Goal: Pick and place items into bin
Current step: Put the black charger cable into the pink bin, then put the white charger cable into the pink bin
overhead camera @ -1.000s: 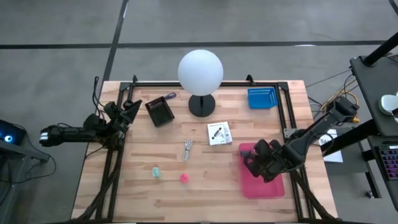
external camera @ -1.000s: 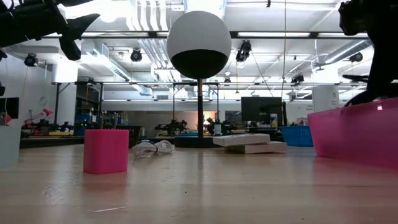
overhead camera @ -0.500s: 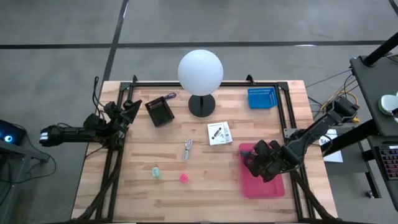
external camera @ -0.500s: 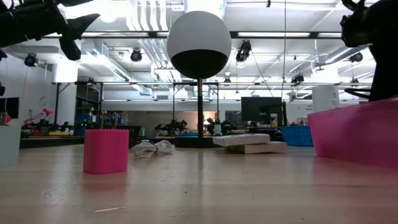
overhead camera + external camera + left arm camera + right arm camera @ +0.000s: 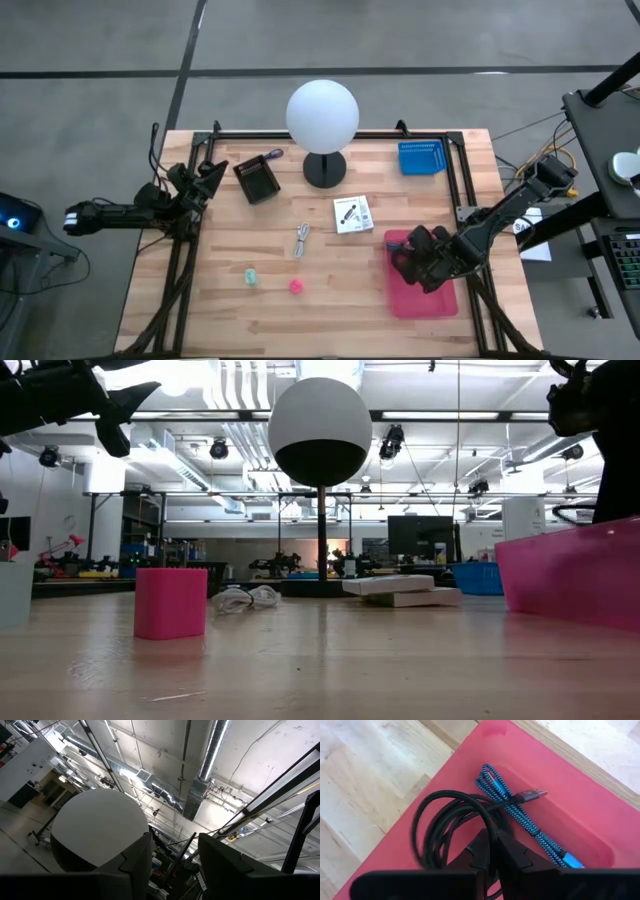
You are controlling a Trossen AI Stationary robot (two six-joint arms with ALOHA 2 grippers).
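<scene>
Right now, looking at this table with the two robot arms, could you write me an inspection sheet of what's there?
Surface: wooden table, items spread across it.
Job's things: pink bin at the right, holding a black coiled cable and a blue braided cable; still on the table are a coiled white cable, white printed card, green block, pink block.
Clutter: white globe lamp, small dark box, blue basket.
Grippers: right gripper over the pink bin, shut on the black coiled cable; left gripper open, raised at the table's left edge.
Cables: wires hang off the right arm.
Surroundings: a workshop with ceiling lights; no people seen.
</scene>
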